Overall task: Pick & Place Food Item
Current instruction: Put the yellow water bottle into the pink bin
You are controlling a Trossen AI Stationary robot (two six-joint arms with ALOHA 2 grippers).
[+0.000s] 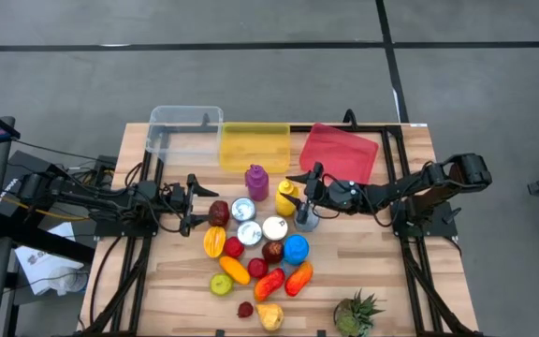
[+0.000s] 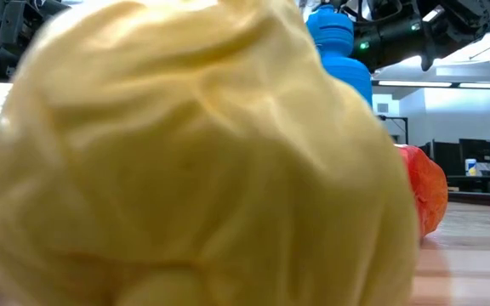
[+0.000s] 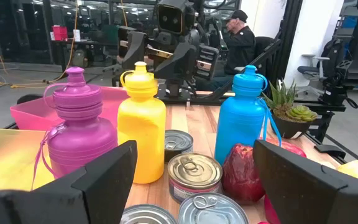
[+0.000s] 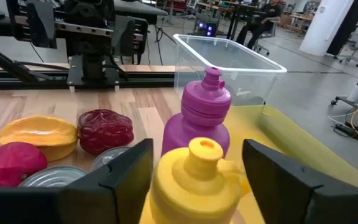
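Note:
Toy foods, cans and bottles crowd the middle of the table (image 1: 157, 271). My right gripper (image 1: 299, 197) (image 4: 196, 152) is open, level, one finger on each side of the upright yellow bottle's (image 1: 286, 197) cap (image 4: 202, 149), with a gap showing on both sides. The purple bottle (image 4: 204, 115) stands just beyond it. My left gripper (image 1: 195, 201) (image 3: 194, 152) is open above the table, facing the dark red fruit (image 1: 218, 213) (image 3: 244, 177), the cans (image 3: 194, 174) and the blue bottle (image 3: 244, 118). A pale yellow fruit (image 2: 194, 161) fills the low view.
Three bins line the far edge: clear (image 1: 183, 131), yellow (image 1: 254, 145), red (image 1: 339, 150). Near the front lie a green apple (image 1: 220, 284), a red pepper (image 1: 298, 278), a pear (image 1: 269, 316) and a potted succulent. A person (image 3: 238, 37) sits beyond the table.

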